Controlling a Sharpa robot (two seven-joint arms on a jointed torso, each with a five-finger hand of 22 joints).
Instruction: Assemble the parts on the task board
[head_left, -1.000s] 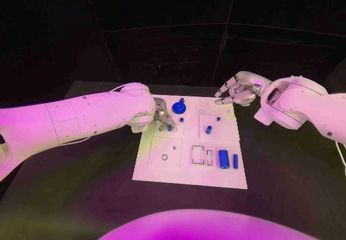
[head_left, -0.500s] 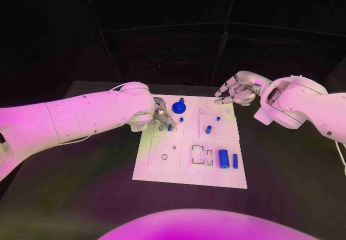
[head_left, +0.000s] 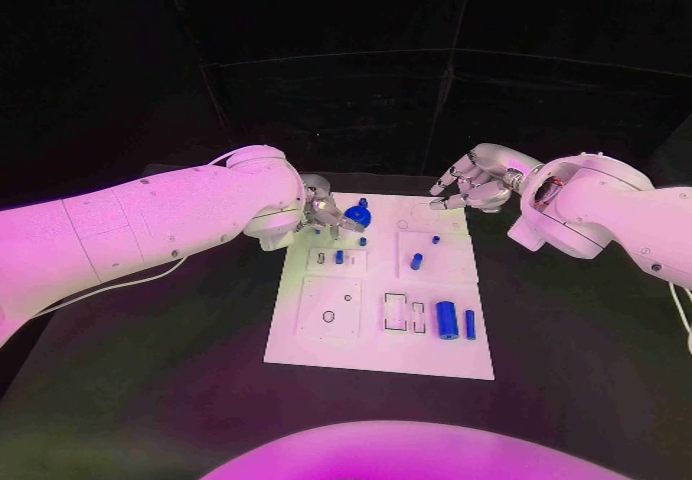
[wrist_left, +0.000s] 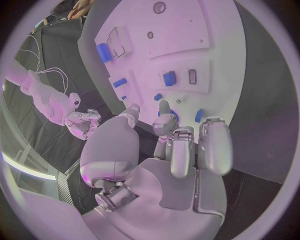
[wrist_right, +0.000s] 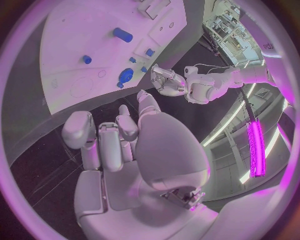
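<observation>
Head view: the white board (head_left: 378, 340) lies mid-tabletop (head_left: 144, 400) with the job judged barely begun. Toward 12 o'clock on the board sits a round blue knob (head_left: 358, 214); the left hand (head_left: 323, 214) hovers just beside it at its 9 o'clock, fingers apart and apparently holding nothing, though contact with the knob cannot be told. A small blue block (head_left: 339, 256) stands near the board's middle-left and a short peg (head_left: 417, 260) stands upright right of centre. At 4 o'clock a fat cylinder (head_left: 447, 318) and a thin pin (head_left: 470, 323) rest beside two empty slots (head_left: 395, 309), so most seating seems left to do. The right hand (head_left: 469, 183) hangs off the board's 1 o'clock corner, fingers loosely curled with nothing in them.
</observation>
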